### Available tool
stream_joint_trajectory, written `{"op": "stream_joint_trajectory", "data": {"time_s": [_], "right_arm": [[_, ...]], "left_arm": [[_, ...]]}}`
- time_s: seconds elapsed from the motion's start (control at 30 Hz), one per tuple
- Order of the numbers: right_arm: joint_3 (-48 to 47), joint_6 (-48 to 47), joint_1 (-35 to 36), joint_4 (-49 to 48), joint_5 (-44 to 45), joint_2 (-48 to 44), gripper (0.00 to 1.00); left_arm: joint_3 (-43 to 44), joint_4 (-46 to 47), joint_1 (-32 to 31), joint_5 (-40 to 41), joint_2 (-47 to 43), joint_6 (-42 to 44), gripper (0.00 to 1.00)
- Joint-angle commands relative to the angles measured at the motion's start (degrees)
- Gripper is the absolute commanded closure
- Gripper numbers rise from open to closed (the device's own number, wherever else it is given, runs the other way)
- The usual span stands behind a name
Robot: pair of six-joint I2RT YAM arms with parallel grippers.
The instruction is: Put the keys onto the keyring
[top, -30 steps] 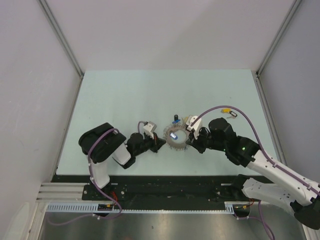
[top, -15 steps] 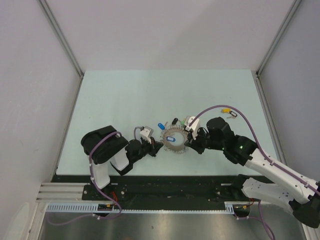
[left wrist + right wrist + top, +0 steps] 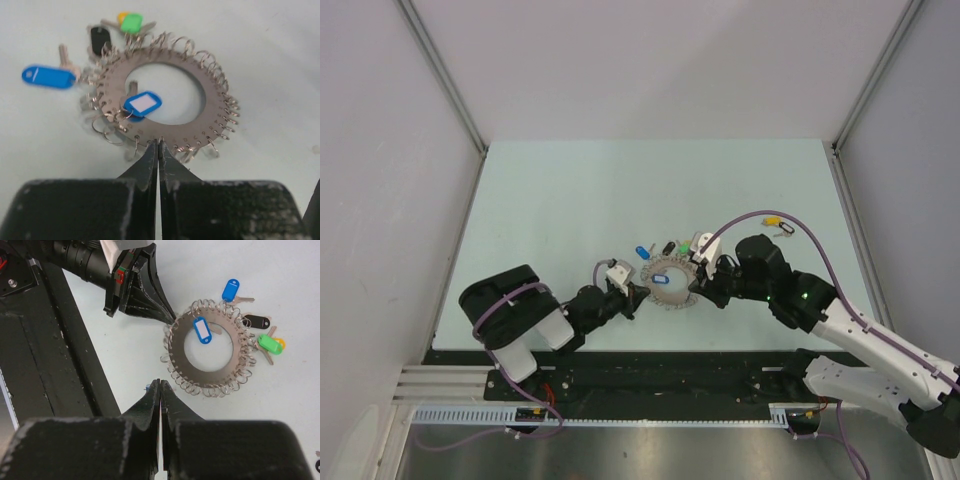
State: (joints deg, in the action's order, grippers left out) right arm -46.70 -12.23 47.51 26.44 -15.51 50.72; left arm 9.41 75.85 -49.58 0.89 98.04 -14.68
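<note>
Keyring (image 3: pixel 668 283) lies flat on the counter (image 3: pixel 580 190) in the top view, near the front edge and between the two arms. The left pincer (image 3: pixel 642 290) meets its left rim and the right pincer (image 3: pixel 696 284) hovers well above its right rim. Keys (image 3: pixel 668 247) fan out along its far side, and a yellow tag (image 3: pixel 772 220) lies well apart to the right, by the cable (image 3: pixel 810 232). In the left wrist view the left pincer has its jaws pressed together, the tip touching the keyring's near rim among the small wire loops; whether a loop is caught I cannot tell. A white-faced blue tag (image 3: pixel 142 104) lies in the hole, a second blue tag (image 3: pixel 47 76) with its key lies off the left rim, and a black tag (image 3: pixel 100 37) and green tag (image 3: pixel 131 22) lie at the far rim. In the right wrist view the right pincer is also closed, gripping a small thing with blue on it, its tip well above the keyring.
</note>
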Motion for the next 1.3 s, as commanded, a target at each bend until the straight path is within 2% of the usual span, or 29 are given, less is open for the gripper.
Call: {"op": "stream_joint_trajectory", "data": {"time_s": [0.0,0.13,0.47,0.7,1.07,1.27], "right_arm": [[0.2,0.36,0.13,-1.91,-0.84,-1.32,1.0],[0.29,0.28,0.22,-2.0,-1.02,-1.32,1.0],[0.2,0.28,0.57,-1.83,-1.1,-1.59,1.0],[0.29,0.19,0.57,-2.0,-2.07,-1.5,1.0],[0.29,0.28,0.92,-1.74,-1.72,-2.73,1.0],[0.2,0.28,1.01,-1.56,-1.89,-3.26,1.0]], "left_arm": [[3.6,1.14,-2.27,2.63,-4.17,8.34,1.0],[5.44,-4.03,-3.68,3.16,-3.83,10.28,1.0],[6.5,-3.43,-4.47,3.85,0.04,6.77,0.99],[5.44,-2.38,-6.84,5.88,1.63,4.83,0.95],[6.41,-9.58,-8.51,8.96,-0.3,2.73,0.92],[9.57,-17.66,-8.51,9.13,-2.67,1.93,0.83]]}}
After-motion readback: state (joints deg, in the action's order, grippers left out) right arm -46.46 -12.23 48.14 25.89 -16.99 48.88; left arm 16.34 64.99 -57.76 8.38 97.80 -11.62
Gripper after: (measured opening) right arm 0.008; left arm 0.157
